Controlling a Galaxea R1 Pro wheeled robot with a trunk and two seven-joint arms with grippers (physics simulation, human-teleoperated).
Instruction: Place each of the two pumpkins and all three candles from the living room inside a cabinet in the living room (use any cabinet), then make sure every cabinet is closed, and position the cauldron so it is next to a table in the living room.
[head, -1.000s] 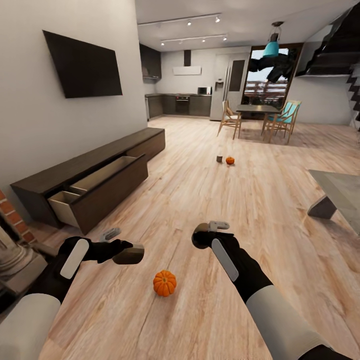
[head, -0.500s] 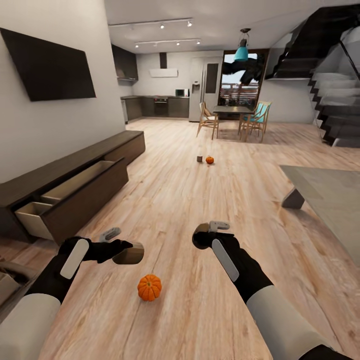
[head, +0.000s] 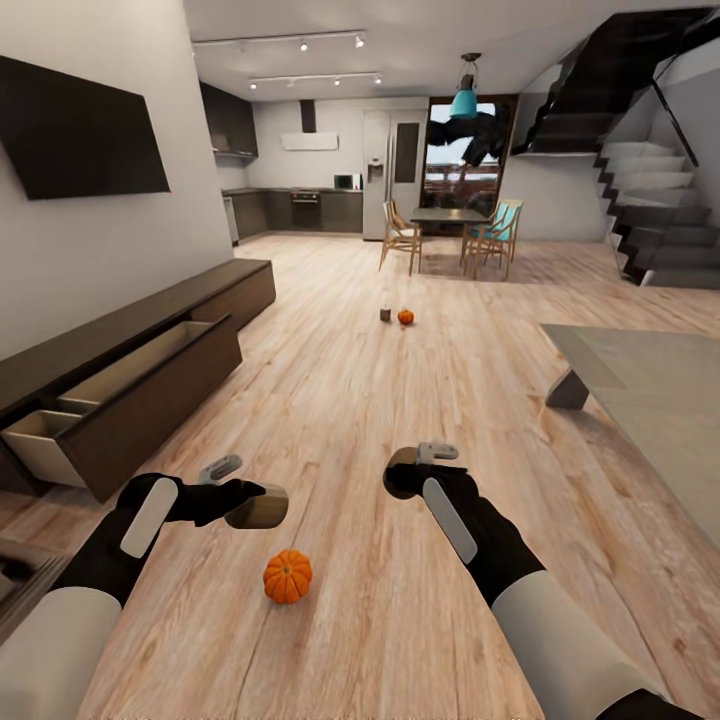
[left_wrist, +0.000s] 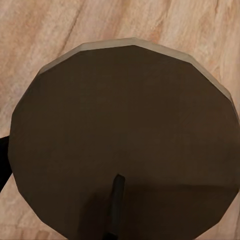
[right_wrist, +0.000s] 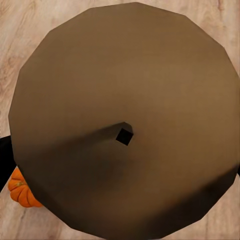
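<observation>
Now carrying 2 candles, 1 gripped in left gripper (head: 250, 497), 1 in right gripper (head: 415, 462). Best steered toward open cabinet (head: 120, 385) left of left gripper, avoiding pumpkin (head: 287, 577) below.

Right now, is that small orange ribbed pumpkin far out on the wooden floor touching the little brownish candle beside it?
Apart. The head view shows bare floor between the far pumpkin and the candle.

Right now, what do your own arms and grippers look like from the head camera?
Both forearms are matte light-grey tubes ending in black wrist sections, each bearing a long pale-grey oval plate. The left gripper and right gripper are black with small light-grey finger pieces. No cables or markings are visible.
</observation>
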